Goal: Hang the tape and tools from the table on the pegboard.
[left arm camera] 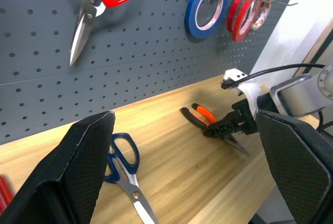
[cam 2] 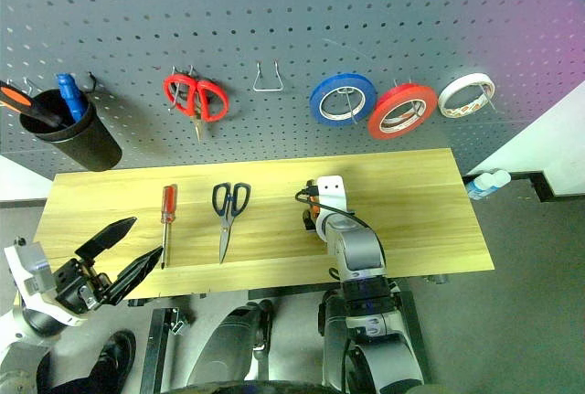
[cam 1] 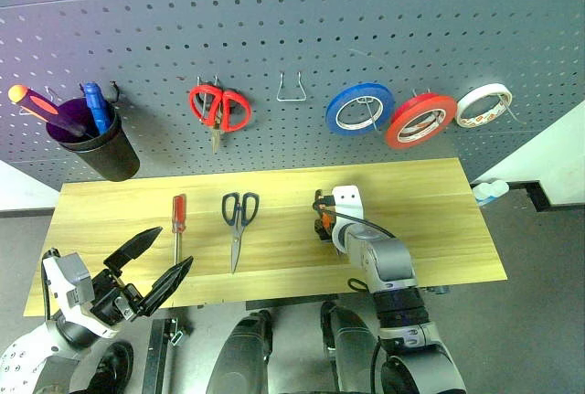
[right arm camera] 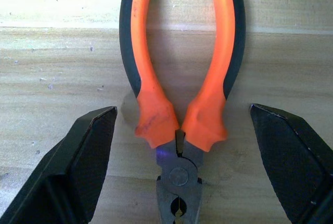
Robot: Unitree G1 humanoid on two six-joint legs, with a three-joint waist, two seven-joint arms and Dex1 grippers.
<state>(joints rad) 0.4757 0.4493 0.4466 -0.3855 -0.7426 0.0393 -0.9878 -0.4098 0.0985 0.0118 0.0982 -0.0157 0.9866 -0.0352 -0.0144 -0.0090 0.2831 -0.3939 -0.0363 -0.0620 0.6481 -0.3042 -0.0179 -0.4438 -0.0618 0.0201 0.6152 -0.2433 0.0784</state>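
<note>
Orange-and-black pliers lie flat on the wooden table, framed by the right gripper with jaws spread wide.
For a firm hold, the jaws should be closed squarely across both handles near the pivot; the left gripper is also spread, empty.

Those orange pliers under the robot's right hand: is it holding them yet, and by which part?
Nothing is held. The right hand is open, its fingers either side of the pliers near the pivot, not touching. The left hand is open and empty.
</note>
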